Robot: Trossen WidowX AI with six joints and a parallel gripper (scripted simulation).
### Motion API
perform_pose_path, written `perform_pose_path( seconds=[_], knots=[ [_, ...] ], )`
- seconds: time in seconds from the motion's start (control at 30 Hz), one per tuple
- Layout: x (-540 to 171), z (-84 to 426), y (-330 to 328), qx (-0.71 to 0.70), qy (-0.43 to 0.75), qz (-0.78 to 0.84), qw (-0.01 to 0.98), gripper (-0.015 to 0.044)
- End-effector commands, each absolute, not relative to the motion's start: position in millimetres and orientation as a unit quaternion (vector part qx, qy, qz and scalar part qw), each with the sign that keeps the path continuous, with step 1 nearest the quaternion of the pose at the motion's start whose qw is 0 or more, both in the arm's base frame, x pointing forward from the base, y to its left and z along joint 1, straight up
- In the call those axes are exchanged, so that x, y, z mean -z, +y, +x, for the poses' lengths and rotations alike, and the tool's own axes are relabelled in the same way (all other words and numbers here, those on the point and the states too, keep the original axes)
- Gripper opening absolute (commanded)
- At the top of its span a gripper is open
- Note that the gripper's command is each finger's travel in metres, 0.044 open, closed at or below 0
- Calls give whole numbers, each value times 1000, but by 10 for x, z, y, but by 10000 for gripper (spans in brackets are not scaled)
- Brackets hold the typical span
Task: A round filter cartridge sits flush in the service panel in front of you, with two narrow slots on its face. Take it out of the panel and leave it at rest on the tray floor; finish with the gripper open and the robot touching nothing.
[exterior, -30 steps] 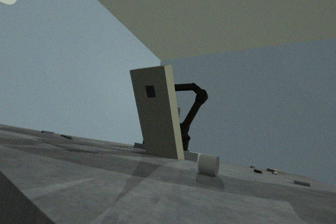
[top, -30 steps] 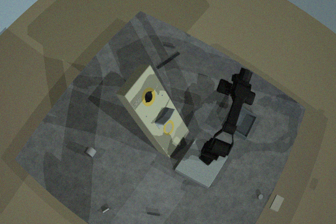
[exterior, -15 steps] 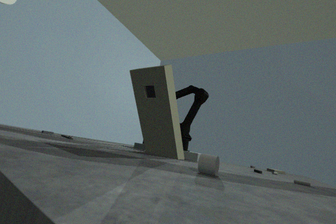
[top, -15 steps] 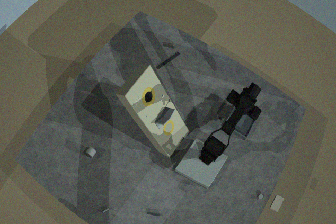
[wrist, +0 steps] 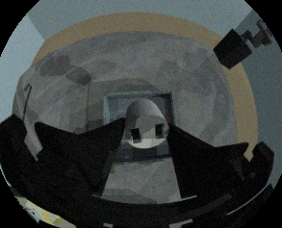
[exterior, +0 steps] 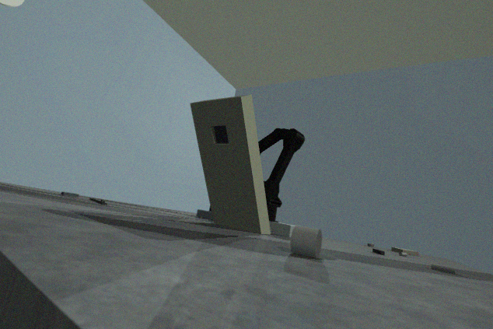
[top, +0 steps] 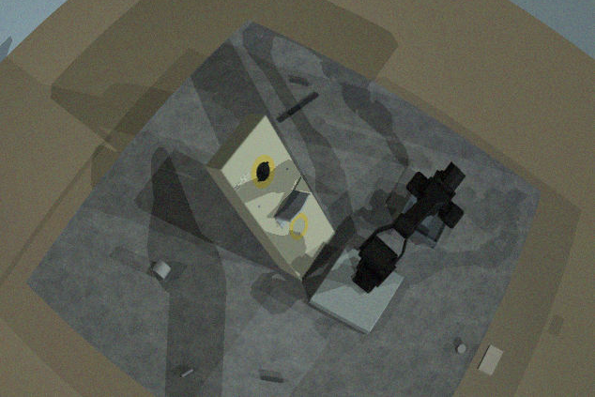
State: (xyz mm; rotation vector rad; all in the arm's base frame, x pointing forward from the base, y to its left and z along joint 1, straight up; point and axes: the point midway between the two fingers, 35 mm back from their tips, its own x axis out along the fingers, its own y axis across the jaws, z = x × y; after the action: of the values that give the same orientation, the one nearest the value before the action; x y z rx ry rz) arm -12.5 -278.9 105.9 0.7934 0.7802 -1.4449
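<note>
The round filter cartridge (wrist: 146,114) is grey and held between the two black fingertips, its face with two dark slots toward the wrist camera. My gripper (wrist: 145,124) (top: 434,197) is shut on it. The grey tray (wrist: 106,109) (top: 436,235) lies behind and below the cartridge in the wrist view; the cartridge overlaps its middle, and its height over the floor is hard to tell. In the top view the gripper body covers part of the tray and hides the cartridge. The cream service panel (top: 262,140) (exterior: 235,181) shows a dark, empty round opening inside a yellow ring. The exterior view does not show the gripper.
A grey block (top: 293,205) sticks out of the panel face beside a second yellow ring. The arm stands on a pale base plate (top: 358,308) near the panel's lower end. A white cylinder (top: 161,269) (exterior: 305,242), a dark bar (top: 297,106) and a pale block (top: 490,359) lie farther off.
</note>
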Motion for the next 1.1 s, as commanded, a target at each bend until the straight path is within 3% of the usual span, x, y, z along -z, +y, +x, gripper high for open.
perform_pose_path(
  seconds=[0.0,0.4,0.93,1.07],
  knots=[
    [-879,-133,-2782,627,340,348,609,0],
    [-460,-132,-2752,627,341,348,608,0],
    [-498,-126,-2754,624,343,349,609,420],
    [-585,-127,-2767,624,343,349,609,440]
  ],
)
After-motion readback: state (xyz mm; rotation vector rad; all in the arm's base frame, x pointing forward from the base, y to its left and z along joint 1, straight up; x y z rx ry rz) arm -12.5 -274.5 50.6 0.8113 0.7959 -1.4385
